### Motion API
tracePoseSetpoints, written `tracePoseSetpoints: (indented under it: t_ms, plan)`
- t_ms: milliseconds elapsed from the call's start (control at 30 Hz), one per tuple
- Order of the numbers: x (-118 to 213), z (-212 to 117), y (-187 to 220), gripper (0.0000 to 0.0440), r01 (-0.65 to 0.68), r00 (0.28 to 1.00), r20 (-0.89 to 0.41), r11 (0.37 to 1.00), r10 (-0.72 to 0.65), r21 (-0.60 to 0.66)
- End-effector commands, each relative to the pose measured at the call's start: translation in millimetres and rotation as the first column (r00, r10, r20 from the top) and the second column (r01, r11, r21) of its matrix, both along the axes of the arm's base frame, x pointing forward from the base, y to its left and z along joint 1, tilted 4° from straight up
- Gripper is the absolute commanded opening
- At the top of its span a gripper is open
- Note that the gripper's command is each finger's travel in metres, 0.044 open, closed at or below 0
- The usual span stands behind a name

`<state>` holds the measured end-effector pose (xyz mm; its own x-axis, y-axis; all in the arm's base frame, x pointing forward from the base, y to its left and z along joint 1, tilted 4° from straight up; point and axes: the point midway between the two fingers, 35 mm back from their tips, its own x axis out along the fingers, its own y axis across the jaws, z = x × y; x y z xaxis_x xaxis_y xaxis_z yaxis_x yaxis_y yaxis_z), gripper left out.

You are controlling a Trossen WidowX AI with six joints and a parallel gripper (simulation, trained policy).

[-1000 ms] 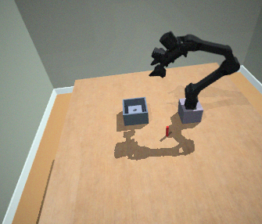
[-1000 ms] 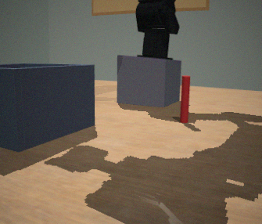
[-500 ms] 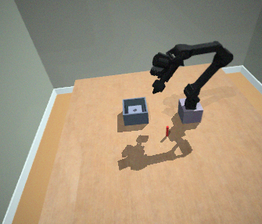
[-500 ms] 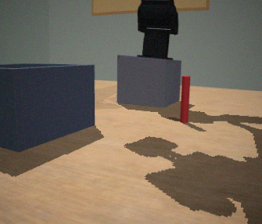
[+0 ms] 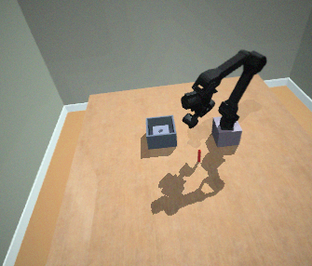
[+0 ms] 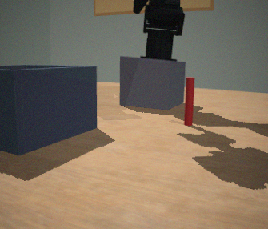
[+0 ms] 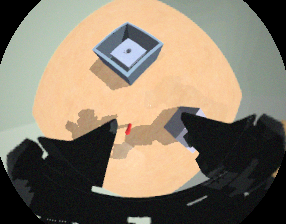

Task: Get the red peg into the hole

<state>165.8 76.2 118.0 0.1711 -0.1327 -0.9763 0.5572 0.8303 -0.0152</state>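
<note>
The red peg stands upright on the table, between the box and the arm's base but nearer the viewer in the top view. The open blue-grey box stands to its left in the top and exterior views. The light plate in its bottom shows a dark hole with no peg in it. My gripper is open and empty, well above the table. In the wrist view the peg appears just inside the left fingertip. The fingers are not visible in the exterior view.
The arm's grey-purple base block stands to the right of the box in the top view. The arm's shadow falls on the wooden table around the peg. Grey walls stand behind.
</note>
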Motion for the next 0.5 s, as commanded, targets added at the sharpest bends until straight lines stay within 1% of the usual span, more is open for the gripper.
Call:
tracePoseSetpoints:
  t_ms: [0, 233, 467]
  plan:
    - [-9, -16, 6, 0.044, 0.055, 0.997, -0.047, 0.998, -0.056, -0.015]
    - [-20, -48, 19, 0.044, 0.158, 0.982, -0.102, 0.986, -0.162, -0.045]
    - [-22, -78, 32, 0.044, 0.223, 0.967, -0.12, 0.974, -0.227, -0.047]
